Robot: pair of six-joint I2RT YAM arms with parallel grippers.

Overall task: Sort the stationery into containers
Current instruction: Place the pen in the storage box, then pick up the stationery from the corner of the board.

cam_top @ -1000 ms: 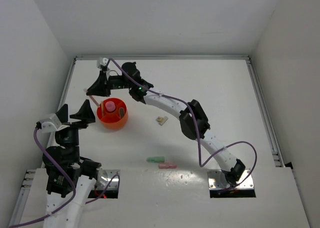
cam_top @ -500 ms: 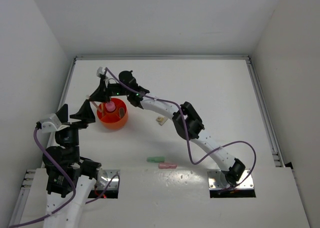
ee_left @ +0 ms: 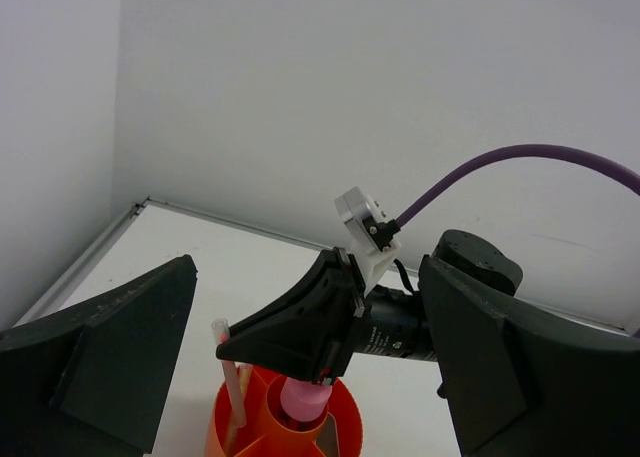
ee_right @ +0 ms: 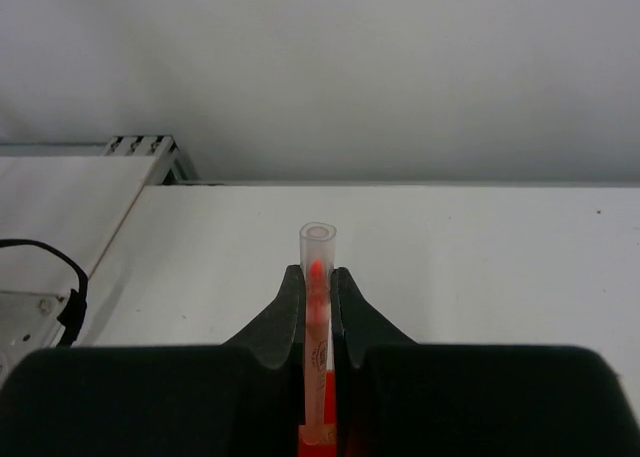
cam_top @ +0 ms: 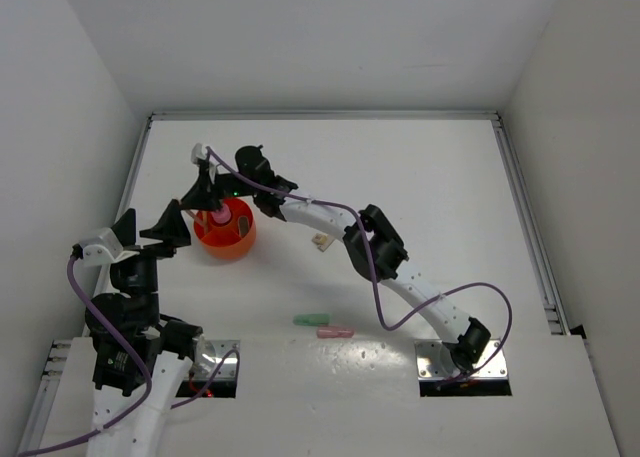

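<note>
**Right claw holds a thin stick upright over the orange tub, ready for release**

My right gripper point(ee_right: 317, 277) is closed tight on the thin pink stick point(ee_right: 318, 245). The stick stands nearly vertical, and in the left wrist view its lower end seems to be already inside a compartment of the tub point(cam_top: 236, 243), beside the pink-capped tube point(ee_left: 304, 397). The left gripper point(cam_top: 150, 231) is wide open and holds nothing, just beside the tub. I judge that I should lower a little more, open the fingers only slightly, then lift straight up, so that the stick does not tip out and the tube is not pushed. The green bar point(cam_top: 312, 319), pink bar point(cam_top: 335, 331) and beige block point(cam_top: 322, 241) lie on the table, well apart from the tub.
</note>
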